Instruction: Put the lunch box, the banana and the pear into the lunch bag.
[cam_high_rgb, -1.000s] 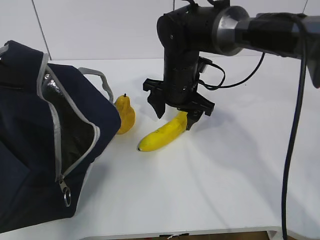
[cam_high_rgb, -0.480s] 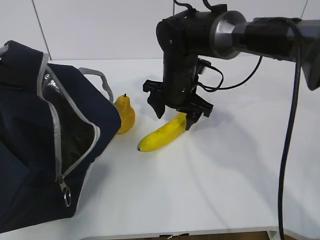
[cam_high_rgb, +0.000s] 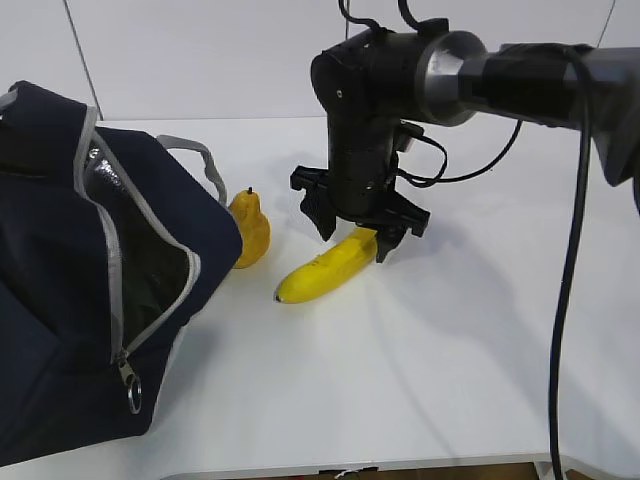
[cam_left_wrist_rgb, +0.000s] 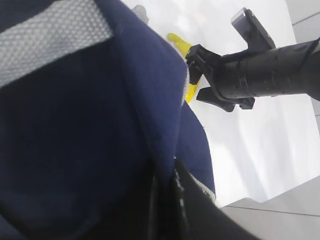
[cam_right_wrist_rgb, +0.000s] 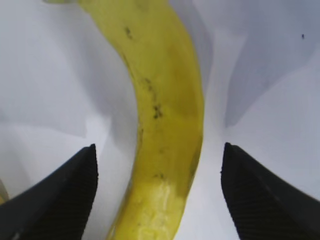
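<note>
We are seeing one table (cam_high_rgb: 450, 360), white, carrying one bag (cam_high_rgb: 60, 290), one banana (cam_high_rgb: 325, 268) and one pear (cam_high_rgb: 250, 230). The bag is sitting at the left with its zipper parted and foil lining showing. The banana is lying on the table right of the pear, apart from it; the pear is standing just beside the bag. We are counting two grippers. The right gripper (cam_high_rgb: 352, 232) is hanging spread wide over the banana's far end, a finger (cam_right_wrist_rgb: 60, 190) on either side, touching neither. The left gripper (cam_left_wrist_rgb: 167, 200) is clenched on bag fabric.
</note>
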